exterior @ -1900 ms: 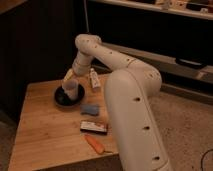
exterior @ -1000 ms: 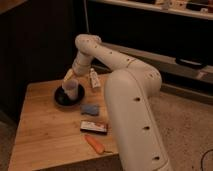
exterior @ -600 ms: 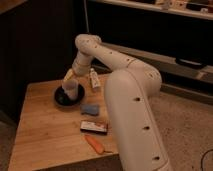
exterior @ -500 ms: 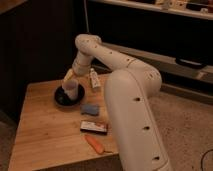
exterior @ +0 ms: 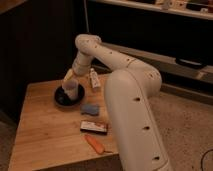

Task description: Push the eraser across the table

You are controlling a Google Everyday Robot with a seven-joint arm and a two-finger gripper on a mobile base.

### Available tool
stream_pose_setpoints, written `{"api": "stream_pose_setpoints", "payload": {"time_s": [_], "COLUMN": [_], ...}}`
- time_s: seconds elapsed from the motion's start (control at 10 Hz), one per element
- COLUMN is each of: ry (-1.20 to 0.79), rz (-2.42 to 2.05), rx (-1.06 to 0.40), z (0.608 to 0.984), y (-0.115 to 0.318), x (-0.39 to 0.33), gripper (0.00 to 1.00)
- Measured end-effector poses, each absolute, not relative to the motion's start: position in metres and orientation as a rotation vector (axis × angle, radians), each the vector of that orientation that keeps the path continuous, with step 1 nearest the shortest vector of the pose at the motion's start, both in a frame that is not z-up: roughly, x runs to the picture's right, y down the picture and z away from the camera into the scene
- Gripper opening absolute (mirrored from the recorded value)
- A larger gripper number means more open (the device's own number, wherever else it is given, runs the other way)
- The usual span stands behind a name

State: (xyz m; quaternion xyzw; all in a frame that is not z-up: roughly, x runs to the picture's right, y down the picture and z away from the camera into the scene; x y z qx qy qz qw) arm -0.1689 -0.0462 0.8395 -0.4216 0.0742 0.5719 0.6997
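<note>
The eraser (exterior: 94,127), a flat dark block with a white label and reddish edge, lies on the light wooden table (exterior: 42,132) near its right side, just in front of a light-blue pad (exterior: 90,108). An orange carrot (exterior: 95,144) lies just in front of the eraser. My gripper (exterior: 70,80) hangs over the far part of the table, above a black dish (exterior: 68,95) with a pale cup in it, well behind the eraser and not touching it.
A small white bottle (exterior: 94,79) stands at the far edge of the table, right of the dish. My large white arm (exterior: 131,115) covers the table's right side. Dark cabinets stand behind, and speckled floor lies to the right.
</note>
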Motion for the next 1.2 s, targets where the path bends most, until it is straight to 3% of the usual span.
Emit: {"api": "stream_pose_setpoints", "payload": {"time_s": [0.6,0.8,1.2], "ry": [0.097,0.083,0.071], "rz": [1.367,1.395,1.44], "rx": [-0.893,-0.872,-0.847], "z": [0.818,0.802,0.756], "y": [-0.042,-0.021,0.072], "x": [-0.123,-0.089,-0.055], "gripper": [0.8,0.8,0.78]}}
